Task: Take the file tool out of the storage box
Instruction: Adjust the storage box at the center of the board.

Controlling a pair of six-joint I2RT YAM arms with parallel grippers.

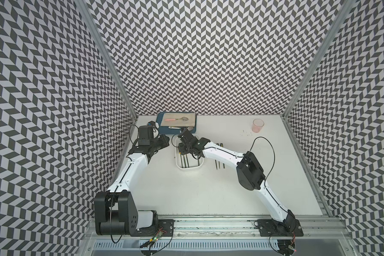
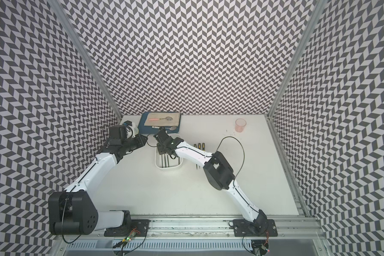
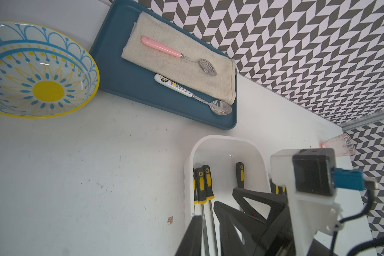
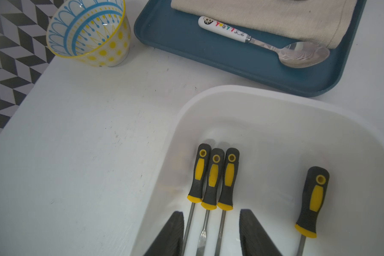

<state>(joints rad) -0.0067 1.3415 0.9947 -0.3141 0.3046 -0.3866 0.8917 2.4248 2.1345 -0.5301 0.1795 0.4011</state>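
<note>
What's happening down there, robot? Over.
Left gripper jaws slightly open, aside. Right gripper jaws open over three file tools in storage box. Nothing covers them.

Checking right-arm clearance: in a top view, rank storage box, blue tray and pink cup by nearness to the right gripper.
1. storage box, directly beneath the right gripper.
2. blue tray, just behind the box.
3. pink cup, far back right.

Three bunched files (image 4: 213,177) tight beside storage box (image 4: 175,155) wall (freer floor, seemingly, around lone file (image 4: 315,199))
</note>
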